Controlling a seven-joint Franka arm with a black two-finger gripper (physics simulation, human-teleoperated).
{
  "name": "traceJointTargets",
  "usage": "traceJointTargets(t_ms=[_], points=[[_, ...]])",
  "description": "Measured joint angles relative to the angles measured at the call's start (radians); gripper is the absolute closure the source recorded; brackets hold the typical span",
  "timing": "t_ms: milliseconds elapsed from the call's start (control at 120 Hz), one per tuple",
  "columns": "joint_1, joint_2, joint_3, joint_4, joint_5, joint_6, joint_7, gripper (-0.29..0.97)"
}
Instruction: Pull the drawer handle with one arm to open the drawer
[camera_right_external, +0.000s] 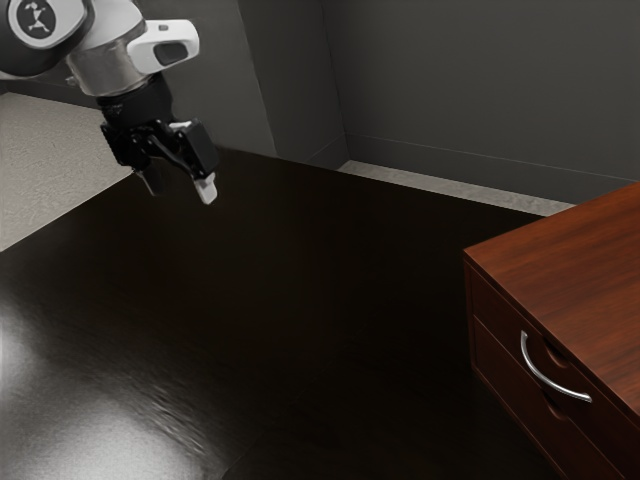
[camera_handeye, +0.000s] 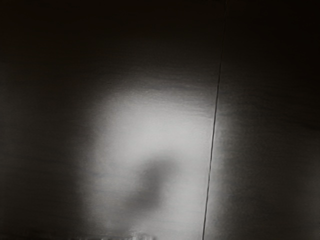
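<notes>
A reddish-brown wooden cabinet (camera_right_external: 570, 270) stands at the exterior view's right edge on the dark table. Its drawer front (camera_right_external: 505, 325) faces the exterior view's lower left and carries a curved silver handle (camera_right_external: 548, 372). The drawer front sits flush with the cabinet. My black gripper (camera_right_external: 180, 186) hangs high at the exterior view's upper left, far from the handle, pointing down. Its fingers stand apart, open, with nothing between them; one fingertip (camera_right_external: 207, 191) is white. The wrist view looks down on the dark tabletop (camera_handeye: 150, 140) with a bright glare patch.
The glossy dark table (camera_right_external: 280, 330) stretches between my hand and the cabinet. A thin seam (camera_handeye: 215, 125) runs across the tabletop under the hand. Grey walls and a pale floor strip (camera_right_external: 450, 187) lie behind.
</notes>
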Motion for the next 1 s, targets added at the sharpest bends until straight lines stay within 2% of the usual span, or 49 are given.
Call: traceJointTargets(t_ms=[158,217,258,333,392,475,508,550,600,667,733,825,858,933,1000], points=[[0.068,0.001,-0.003,0.000,-0.009,0.003,-0.007,0.02],[0.055,0.000,0.003,-0.005,-0.015,0.004,-0.014,0.02],[0.007,0.000,0.034,-0.011,-0.017,0.004,-0.021,0.02],[-0.147,0.000,0.137,-0.020,-0.021,0.005,-0.037,0.02],[-0.309,-0.001,0.247,-0.030,-0.023,0.005,-0.060,0.02],[-0.713,-0.003,0.563,-0.036,-0.025,0.005,-0.110,0.02],[-0.843,-0.004,0.662,-0.036,-0.025,0.004,-0.133,0.02],[-0.930,-0.003,0.722,-0.040,-0.027,0.003,-0.164,0.02],[-0.977,-0.008,0.743,-0.058,-0.036,0.001,-0.205,0.02],[-0.955,-0.041,0.684,-0.102,-0.045,-0.001,-0.269,0.02],[-0.762,-0.134,0.449,-0.215,-0.052,0.009,-0.341,0.02],[-0.386,-0.231,0.033,-0.352,-0.075,0.046,-0.433,0.02],[-0.308,-0.250,-0.065,-0.384,-0.091,0.064,-0.468,0.02],[-0.170,-0.301,-0.220,-0.468,-0.144,0.123,-0.545,0.03],[-0.106,-0.317,-0.278,-0.513,-0.195,0.187,-0.607,0.03]])
